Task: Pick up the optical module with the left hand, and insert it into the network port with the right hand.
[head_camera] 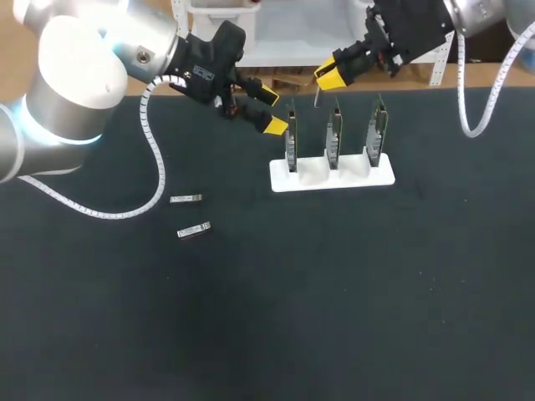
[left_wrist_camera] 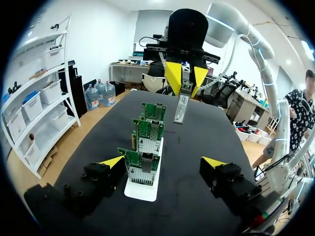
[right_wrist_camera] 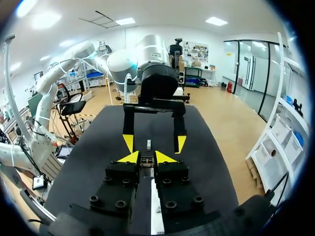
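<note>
My right gripper (head_camera: 331, 79) hangs by the middle card of the white stand (head_camera: 368, 178), shut on a slim silver optical module (head_camera: 316, 98) that points down. The right wrist view shows the module's end (right_wrist_camera: 146, 161) pinched between the yellow tips. My left gripper (head_camera: 271, 109) is open and empty just left of the stand, facing it. In the left wrist view its tips (left_wrist_camera: 162, 162) straddle the nearest network card (left_wrist_camera: 141, 160), with the right gripper (left_wrist_camera: 185, 76) and held module (left_wrist_camera: 181, 108) beyond. Three upright cards (head_camera: 333, 134) stand in the holder.
Two more silver modules lie on the black mat left of the stand, one (head_camera: 185, 199) above the other (head_camera: 194, 230). One of them (right_wrist_camera: 148, 144) shows past the left gripper's fingers (right_wrist_camera: 128, 142). The mat's far edge (head_camera: 435, 87) runs just behind the stand.
</note>
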Controlling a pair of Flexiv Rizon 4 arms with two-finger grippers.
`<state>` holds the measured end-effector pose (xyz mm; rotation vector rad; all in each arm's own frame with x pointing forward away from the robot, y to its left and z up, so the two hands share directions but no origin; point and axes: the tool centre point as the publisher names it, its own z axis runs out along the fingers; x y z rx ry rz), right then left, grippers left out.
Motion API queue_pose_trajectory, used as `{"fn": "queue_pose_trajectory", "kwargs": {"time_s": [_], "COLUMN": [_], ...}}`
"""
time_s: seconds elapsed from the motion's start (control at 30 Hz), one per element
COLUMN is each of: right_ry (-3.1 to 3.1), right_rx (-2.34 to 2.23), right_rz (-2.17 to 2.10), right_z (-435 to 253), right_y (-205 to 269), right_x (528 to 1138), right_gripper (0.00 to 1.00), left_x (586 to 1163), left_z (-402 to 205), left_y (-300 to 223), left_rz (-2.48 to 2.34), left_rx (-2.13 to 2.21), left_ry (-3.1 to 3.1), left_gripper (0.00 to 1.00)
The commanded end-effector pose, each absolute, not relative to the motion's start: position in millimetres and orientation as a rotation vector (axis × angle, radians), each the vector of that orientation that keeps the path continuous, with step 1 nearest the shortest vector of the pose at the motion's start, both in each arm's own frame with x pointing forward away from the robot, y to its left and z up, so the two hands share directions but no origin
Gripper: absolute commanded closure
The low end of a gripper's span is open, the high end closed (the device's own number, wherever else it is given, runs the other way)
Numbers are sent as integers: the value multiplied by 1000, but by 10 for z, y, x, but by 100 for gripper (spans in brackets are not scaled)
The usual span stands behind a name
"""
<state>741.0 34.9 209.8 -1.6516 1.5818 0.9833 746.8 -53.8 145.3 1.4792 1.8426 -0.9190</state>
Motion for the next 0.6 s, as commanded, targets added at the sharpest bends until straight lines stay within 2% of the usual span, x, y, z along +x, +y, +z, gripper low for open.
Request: {"fn": "queue_pose_trajectory", "kwargs": {"time_s": [0.03,0.6], "right_ry": [1574,1573], "right_rx": [-1687,-1764], "right_rz": [989,985], "right_z": [2083,1944], "right_y": [455,779], "right_x": [7523,7598], "right_gripper": [100,100], "left_x": [7492,7492], "left_z": [1460,1460], "left_y": [-556,-556], "left_rz": [-917,-917], "left_rx": [1483,1483], "left_ry": [1852,1852], "left_gripper": [0,0]}}
